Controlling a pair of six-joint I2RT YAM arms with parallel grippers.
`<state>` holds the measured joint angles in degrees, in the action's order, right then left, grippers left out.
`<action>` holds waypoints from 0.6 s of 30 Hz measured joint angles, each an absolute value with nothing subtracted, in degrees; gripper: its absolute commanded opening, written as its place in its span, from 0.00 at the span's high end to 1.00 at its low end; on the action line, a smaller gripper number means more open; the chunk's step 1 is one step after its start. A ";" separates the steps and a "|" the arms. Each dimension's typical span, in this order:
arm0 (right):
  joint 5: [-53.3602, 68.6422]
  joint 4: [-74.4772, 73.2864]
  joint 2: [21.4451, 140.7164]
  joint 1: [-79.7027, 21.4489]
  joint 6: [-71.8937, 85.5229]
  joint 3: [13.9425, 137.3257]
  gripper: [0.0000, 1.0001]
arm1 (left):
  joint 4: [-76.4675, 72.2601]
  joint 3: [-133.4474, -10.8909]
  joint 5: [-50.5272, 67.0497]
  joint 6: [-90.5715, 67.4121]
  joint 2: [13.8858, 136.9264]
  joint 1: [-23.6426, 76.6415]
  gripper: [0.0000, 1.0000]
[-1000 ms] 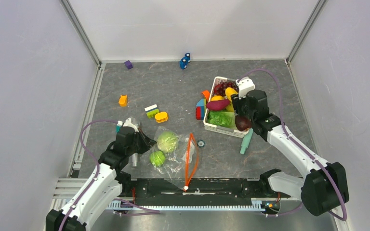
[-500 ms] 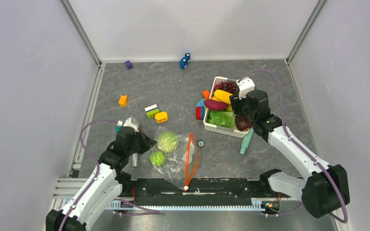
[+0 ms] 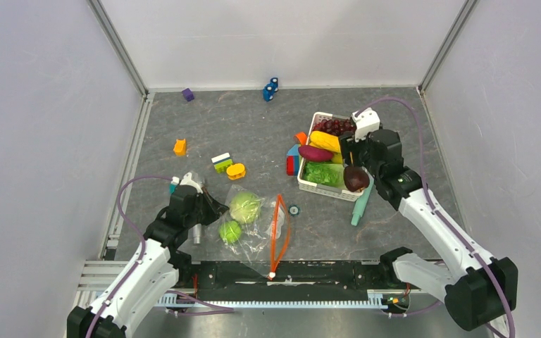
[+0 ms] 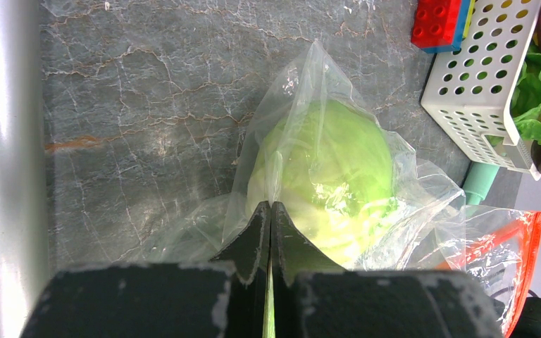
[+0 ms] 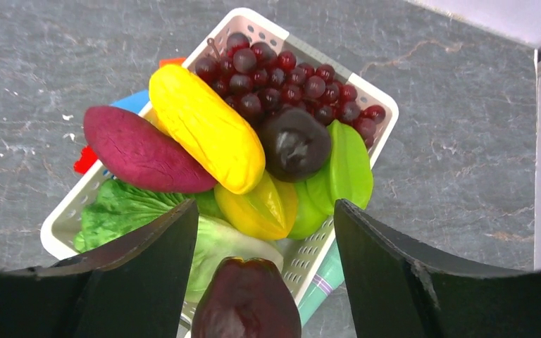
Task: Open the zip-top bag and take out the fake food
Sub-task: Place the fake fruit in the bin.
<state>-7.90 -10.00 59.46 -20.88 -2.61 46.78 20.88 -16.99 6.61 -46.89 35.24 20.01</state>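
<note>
The clear zip-top bag lies on the table in front of the left arm, its red-orange zipper strip gaping. Inside it are a pale green cabbage and a round green fruit. My left gripper is shut on a fold of the bag's plastic just before the cabbage. My right gripper hangs open over the white basket. The dark purple eggplant sits below its fingers, resting on the basket's near corner. Yellow corn and a magenta sweet potato lie in the basket.
The basket also holds dark red grapes, lettuce and star-shaped fruit. A teal tube lies by its near corner, and red and blue blocks on its left. Loose blocks are scattered over the left and far table.
My right gripper has opened wider and risen a little, leaving the eggplant on the basket's corner. The left arm and the bag have not moved.
</note>
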 measured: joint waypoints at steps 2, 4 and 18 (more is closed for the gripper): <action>-7.62 -10.52 58.92 -20.88 -2.35 47.88 0.22 | 20.86 -16.99 6.61 -46.89 35.27 20.01 0.98; -6.42 -11.27 58.11 -20.86 -2.33 48.73 0.21 | 20.86 -16.99 6.61 -46.89 35.31 20.01 0.98; 8.27 -8.54 50.22 -37.15 7.99 43.20 0.44 | 19.38 -16.99 7.14 -46.87 37.41 19.99 0.98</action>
<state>8.27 -8.54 50.22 -37.15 7.99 43.20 19.38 -16.99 7.14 -46.87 37.41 19.99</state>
